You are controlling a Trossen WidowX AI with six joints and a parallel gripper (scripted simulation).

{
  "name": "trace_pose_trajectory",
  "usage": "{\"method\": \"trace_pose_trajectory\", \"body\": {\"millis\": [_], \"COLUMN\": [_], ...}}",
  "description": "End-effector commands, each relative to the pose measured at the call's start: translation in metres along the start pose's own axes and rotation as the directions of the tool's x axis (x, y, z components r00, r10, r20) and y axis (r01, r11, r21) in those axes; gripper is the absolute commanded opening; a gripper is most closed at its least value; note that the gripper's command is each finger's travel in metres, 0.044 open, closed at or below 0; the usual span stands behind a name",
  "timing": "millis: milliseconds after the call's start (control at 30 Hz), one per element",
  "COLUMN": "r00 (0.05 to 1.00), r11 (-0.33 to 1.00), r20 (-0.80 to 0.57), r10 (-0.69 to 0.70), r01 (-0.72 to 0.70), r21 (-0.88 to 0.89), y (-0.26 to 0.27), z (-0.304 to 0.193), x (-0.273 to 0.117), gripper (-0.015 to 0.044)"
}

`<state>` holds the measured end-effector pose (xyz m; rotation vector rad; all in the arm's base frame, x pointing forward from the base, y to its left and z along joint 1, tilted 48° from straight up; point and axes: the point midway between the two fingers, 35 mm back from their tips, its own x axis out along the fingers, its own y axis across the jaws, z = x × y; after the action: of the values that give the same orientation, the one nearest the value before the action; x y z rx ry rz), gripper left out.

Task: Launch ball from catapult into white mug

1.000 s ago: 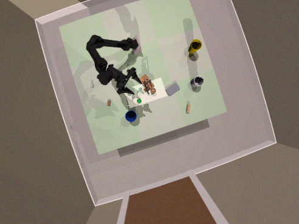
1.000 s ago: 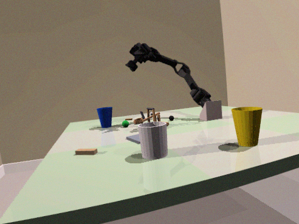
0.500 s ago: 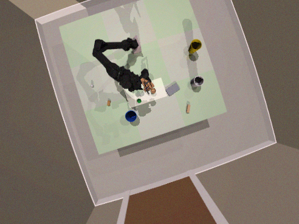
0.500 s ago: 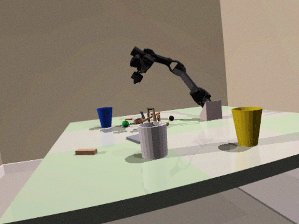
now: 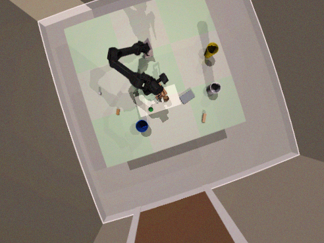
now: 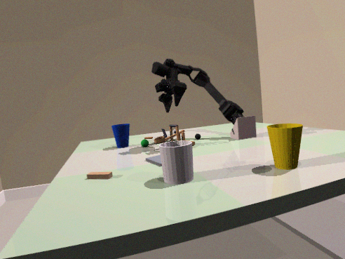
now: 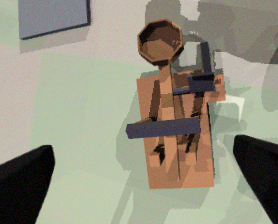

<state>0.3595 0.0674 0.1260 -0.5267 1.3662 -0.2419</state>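
The gripper [image 5: 156, 88] [image 6: 172, 109] [image 7: 145, 149] stood open almost as wide as it goes, with nothing between its fingers. It pointed down above the catapult [image 5: 161, 95] [image 6: 182, 133] [image 7: 170, 102], well apart from it.

The catapult stood on the table [image 5: 184, 10] [image 6: 123, 210], its base partly hidden by the robot in the top view. There its long axis slanted from upper left to lower right, with the scoop [image 5: 166, 98] [image 6: 159, 140] [image 7: 160, 44] at the lower-right end, on the side of the grey slab [image 5: 187, 96] [image 6: 153, 160] [image 7: 54, 17]. In the wrist view that axis ran nearly straight up the picture, scoop at the top, and the brown inside of the scoop showed.

The white mug [image 5: 215, 87] [image 6: 177, 163] stood upright beyond the slab, to the right in the top view. The green ball [image 5: 151, 109] [image 6: 144, 143] lay on the pale rectangle, near the catapult and the blue cup [image 5: 141, 126] [image 6: 120, 135]. A black ball [image 6: 198, 136] showed in the exterior view, apart from the catapult. The yellow cup [image 5: 211, 50] [image 6: 285, 147] stood upright, well apart from the catapult.
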Motion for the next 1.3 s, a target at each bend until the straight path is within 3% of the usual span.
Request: {"method": "trace_pose_trajectory", "body": {"millis": [0,300,600,767,1267], "r00": [0.988,0.92,0.918,0.918,0.918], "r11": [0.994,0.952,0.951,0.95,0.95], "r20": [-0.114,-0.256,-0.257,-0.257,-0.256], "r10": [-0.103,-0.298,-0.301,-0.303,-0.303], "r01": [0.099,0.265,0.268,0.27,0.269], "r21": [-0.042,-0.154,-0.157,-0.157,-0.157], "y": [0.001,-0.006,-0.005,-0.018,-0.023], "z": [-0.017,-0.044,-0.048,-0.059,-0.062], "x": [0.018,0.036,0.038,0.077,0.093], "gripper": [0.044,0.044,0.044,0.044,0.044]}}
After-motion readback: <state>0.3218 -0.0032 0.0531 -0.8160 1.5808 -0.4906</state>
